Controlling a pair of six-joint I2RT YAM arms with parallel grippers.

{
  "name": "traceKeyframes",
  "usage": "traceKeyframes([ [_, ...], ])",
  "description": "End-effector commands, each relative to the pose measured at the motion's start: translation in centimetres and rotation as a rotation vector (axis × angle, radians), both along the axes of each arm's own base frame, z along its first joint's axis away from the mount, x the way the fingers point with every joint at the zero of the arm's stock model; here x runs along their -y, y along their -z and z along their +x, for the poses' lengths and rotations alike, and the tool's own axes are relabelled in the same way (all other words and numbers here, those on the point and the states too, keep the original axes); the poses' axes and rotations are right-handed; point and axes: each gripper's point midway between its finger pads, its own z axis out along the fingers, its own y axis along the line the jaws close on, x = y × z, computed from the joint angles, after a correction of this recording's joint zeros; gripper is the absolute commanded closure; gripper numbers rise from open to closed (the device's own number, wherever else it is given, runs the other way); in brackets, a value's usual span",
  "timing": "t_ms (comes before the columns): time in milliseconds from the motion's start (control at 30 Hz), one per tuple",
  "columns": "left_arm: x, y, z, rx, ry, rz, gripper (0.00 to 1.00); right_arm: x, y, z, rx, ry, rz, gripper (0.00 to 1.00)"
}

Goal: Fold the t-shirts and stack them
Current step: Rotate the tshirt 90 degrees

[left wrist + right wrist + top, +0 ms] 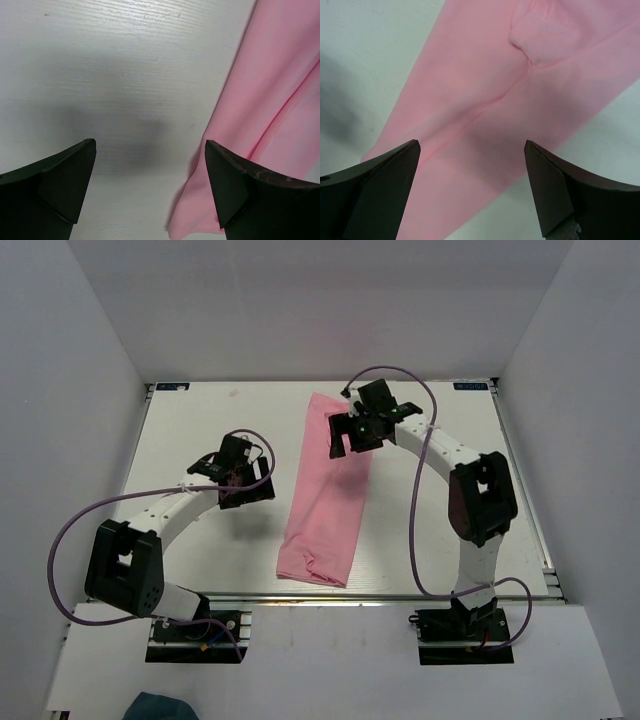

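One light pink t-shirt (325, 490) lies folded into a long narrow strip down the middle of the white table, from the back edge toward the front. My left gripper (243, 480) hovers open just left of the strip's middle; in the left wrist view bare table lies between its fingers and the t-shirt (270, 95) fills the right side. Over the far end of the strip my right gripper (352, 435) stands open, and the right wrist view shows the t-shirt (490, 110) running between its fingers with nothing held.
White table (200, 430) with walls on three sides and a metal rail (400, 598) along the front. A dark teal cloth (163, 707) lies below the front edge at the lower left. Purple cables loop from both arms.
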Motion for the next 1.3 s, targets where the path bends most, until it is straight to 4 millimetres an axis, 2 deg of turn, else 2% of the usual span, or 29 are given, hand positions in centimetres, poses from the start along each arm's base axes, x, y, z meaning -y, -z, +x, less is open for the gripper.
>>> traceKeyframes([
  [0, 1.0, -1.2, 0.5, 0.072, 0.057, -0.063, 0.01, 1.4, 1.6, -1.1, -0.054, 0.098, -0.049, 0.10],
  [67, 1.2, -1.2, 0.4, 0.069, 0.063, -0.071, 0.01, 1.9, 2.6, -1.0, -0.068, 0.164, -0.089, 0.10],
  [133, 1.5, -0.3, 0.1, 0.043, 0.085, -0.078, 0.01, 2.2, 3.4, -0.3, -0.069, 0.231, -0.111, 0.10],
  [233, 2.4, -0.1, -0.1, 0.032, 0.125, -0.102, 0.01, 1.1, 3.7, 0.1, -0.069, 0.237, -0.118, 0.10],
  [267, 2.5, 0.4, -0.3, 0.020, 0.131, -0.109, 0.01, 1.0, 4.6, 0.7, -0.061, 0.252, -0.151, 0.10],
  [367, 3.1, 0.8, -0.7, 0.003, 0.167, -0.133, 0.01, 0.2, 5.2, 0.9, -0.063, 0.256, -0.172, 0.10],
  [400, 3.0, 0.8, -0.7, 0.006, 0.178, -0.126, 0.01, 0.3, 6.4, 1.5, -0.070, 0.274, -0.207, 0.10],
  [533, 3.7, 0.7, -0.4, 0.006, 0.202, -0.130, 0.01, 1.7, 9.8, 2.3, -0.116, 0.337, -0.300, 0.10],
  [733, 5.4, -1.0, 0.3, 0.025, 0.277, -0.190, 0.01, 3.7, 11.5, 5.2, -0.115, 0.421, -0.354, 0.10],
  [833, 6.3, -1.9, 0.8, 0.052, 0.327, -0.224, 0.01, 3.4, 11.6, 7.3, -0.116, 0.397, -0.311, 0.10],
  [867, 6.9, -1.6, 0.6, 0.041, 0.358, -0.248, 0.01, 3.8, 11.4, 8.1, -0.114, 0.393, -0.291, 0.10],
  [900, 7.1, -1.0, 0.4, 0.017, 0.365, -0.257, 0.01, 3.3, 10.8, 8.9, -0.080, 0.323, -0.284, 0.10],
  [933, 7.4, -1.1, 0.6, 0.017, 0.380, -0.264, 0.01, 1.9, 9.7, 9.7, -0.061, 0.275, -0.214, 0.10],
  [967, 8.2, -1.1, 0.2, 0.013, 0.422, -0.287, 0.01, 1.4, 8.3, 10.2, -0.026, 0.249, -0.184, 0.10],
  [1000, 8.4, -0.8, 0.0, -0.002, 0.430, -0.299, 0.01, 0.4, 7.4, 10.0, 0.005, 0.145, -0.153, 0.10],
  [1033, 8.6, -0.4, -0.2, -0.017, 0.446, -0.307, 0.01, -1.0, 5.1, 10.6, 0.071, 0.098, -0.077, 0.10],
  [1100, 9.2, -0.5, -0.5, -0.021, 0.480, -0.342, 0.01, -1.8, 2.6, 9.3, 0.107, 0.022, -0.020, 0.10],
  [1133, 9.4, -0.1, -0.7, -0.028, 0.496, -0.336, 0.01, -1.4, 0.9, 7.5, 0.122, 0.002, 0.017, 0.10],
  [1200, 9.8, 0.1, -1.4, -0.046, 0.513, -0.349, 0.01, -2.2, -0.6, 6.6, 0.174, -0.027, 0.084, 0.10],
  [1233, 10.2, 0.8, -2.7, -0.080, 0.535, -0.363, 0.01, -0.9, -0.6, 3.3, 0.126, -0.012, 0.096, 0.10],
  [1267, 10.4, 1.0, -3.0, -0.081, 0.545, -0.363, 0.01, -0.7, -1.0, 2.8, 0.146, -0.006, 0.118, 0.10],
])
